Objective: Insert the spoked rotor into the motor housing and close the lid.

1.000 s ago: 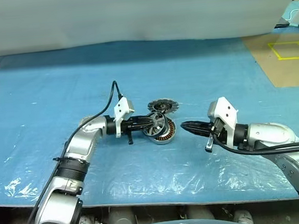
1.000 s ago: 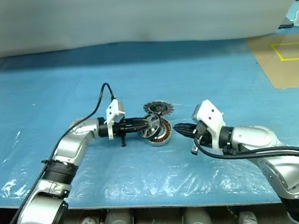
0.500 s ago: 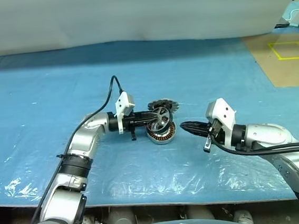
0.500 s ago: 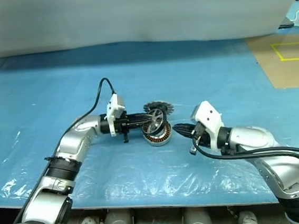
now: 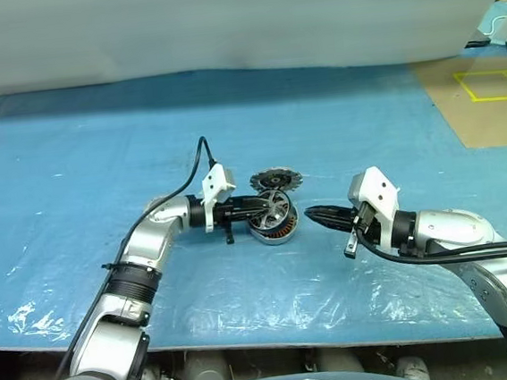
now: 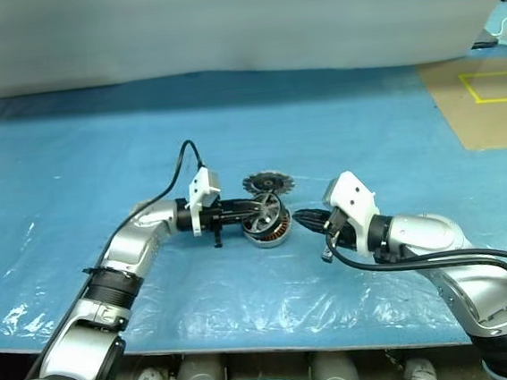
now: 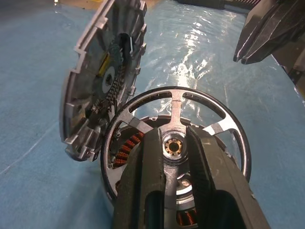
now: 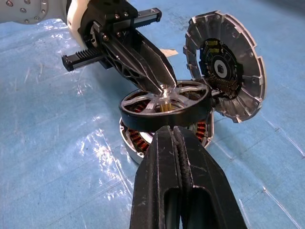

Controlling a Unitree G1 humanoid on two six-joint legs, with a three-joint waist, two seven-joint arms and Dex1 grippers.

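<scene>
Metal all the way here, so nothing's going to flex. From the head camera, the left gripper (image 5: 269,208) reaches in sideways and has the spoked rotor (image 5: 272,210) pinched, hovering right over the motor housing (image 5: 274,230) on the blue plastic sheet (image 5: 73,180). The lid (image 5: 276,181) stands tipped up behind, hinged open. The right gripper (image 5: 314,214) sits just beside the housing, clamped tight on nothing.

Left wrist cam: both fingers (image 7: 145,157) squeeze the rotor's shiny hub, rim and spokes free all round, copper windings peeking through underneath. Hub grip looks like the right call to me, since the polished spokes would probably be slippery.

Right wrist cam: the rotor (image 8: 164,107) sits a bit above the housing (image 8: 138,140), not seated yet, slightly tilted. I'd guess it's light but stiff, and a tight fit, so it needs to go in level or it'll jam. The lid (image 8: 226,71) looks heavy enough to swing shut with a nudge on its toothed edge.
</scene>
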